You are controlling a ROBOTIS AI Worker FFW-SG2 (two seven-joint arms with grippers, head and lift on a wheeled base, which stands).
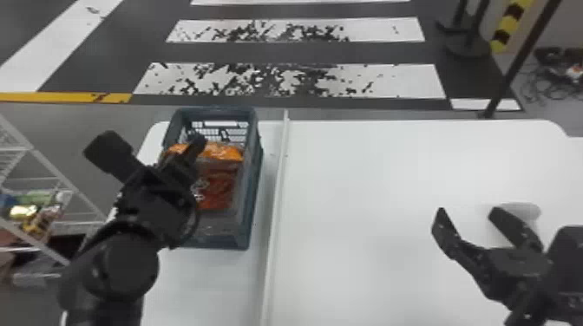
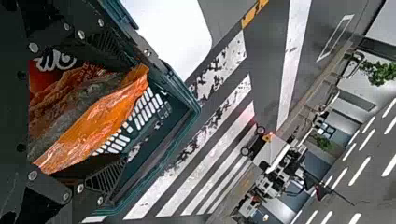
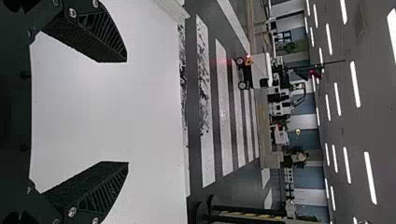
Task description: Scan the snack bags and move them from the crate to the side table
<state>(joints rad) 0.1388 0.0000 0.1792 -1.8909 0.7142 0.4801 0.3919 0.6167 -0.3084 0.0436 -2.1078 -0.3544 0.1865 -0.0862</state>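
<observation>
My left gripper (image 1: 190, 148) is over the left side of the dark blue-green crate (image 1: 249, 203), at an orange and red snack bag (image 1: 219, 184) inside. In the left wrist view, the left gripper (image 2: 130, 114) has its fingers spread, with the crinkled orange edge of the snack bag (image 2: 93, 126) between and beyond them; whether they touch it I cannot tell. My right gripper (image 1: 470, 212) stands open above the white table, far to the right of the crate. The right wrist view has the right gripper (image 3: 127, 112) with bare white tabletop between its fingers.
The crate stands on a white surface left of a raised pale strip (image 1: 277, 186). Right of the strip spreads a white table (image 1: 373, 195), where a grey oval (image 1: 527, 211) lies behind the right fingers. A wire rack (image 1: 56, 177) stands at the left.
</observation>
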